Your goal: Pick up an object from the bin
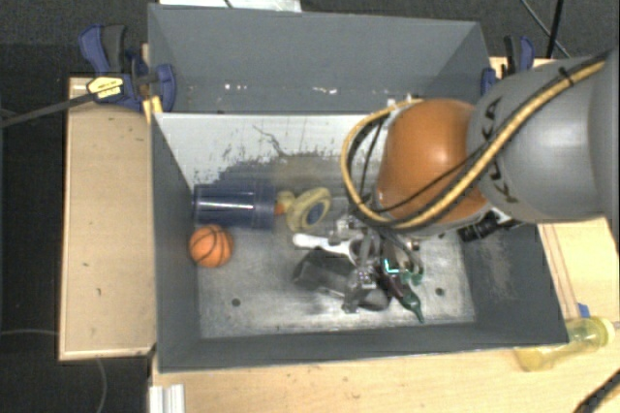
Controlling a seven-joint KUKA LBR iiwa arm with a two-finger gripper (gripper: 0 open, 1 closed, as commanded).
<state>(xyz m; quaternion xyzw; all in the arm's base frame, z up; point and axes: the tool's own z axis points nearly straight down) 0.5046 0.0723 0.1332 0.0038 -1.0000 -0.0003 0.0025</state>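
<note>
Grey metal bin (176,304) with sloping walls, seen from above; its floor is bare sheet metal, scuffed and darkly smudged toward the back wall, with a few small dark spots near the front. The ground beyond the pale wooden boards on the bin's left, front and right is dark. The arm (554,149) enters from the right, its wrist carrying a rounded orange cover (431,159) with looped black-and-yellow cables (356,176). The gripper (374,271) is lowered to the floor at the front middle of the bin, into a small heap of things. Whether it is spread or pressed together cannot be told, as the wrist and the heap hide its tip. Nearest to it, on its left, lies a dark grey flat object (320,273), long axis roughly left to right across the bin and flat on the floor. On its right, a thin green piece (416,306) runs diagonally, its free end pointing to the front right corner. A white piece (316,242) lies just behind the dark object, also stretched left to right. Whether any of these is gripped cannot be told. Behind the heap sits a pale yellowish ring (312,206). Touching or just beside the ring on its left, a dark blue cylinder (232,206) lies on its side, axis left to right. An orange ball (210,245) rests just in front of the cylinder, near the left wall.
</note>
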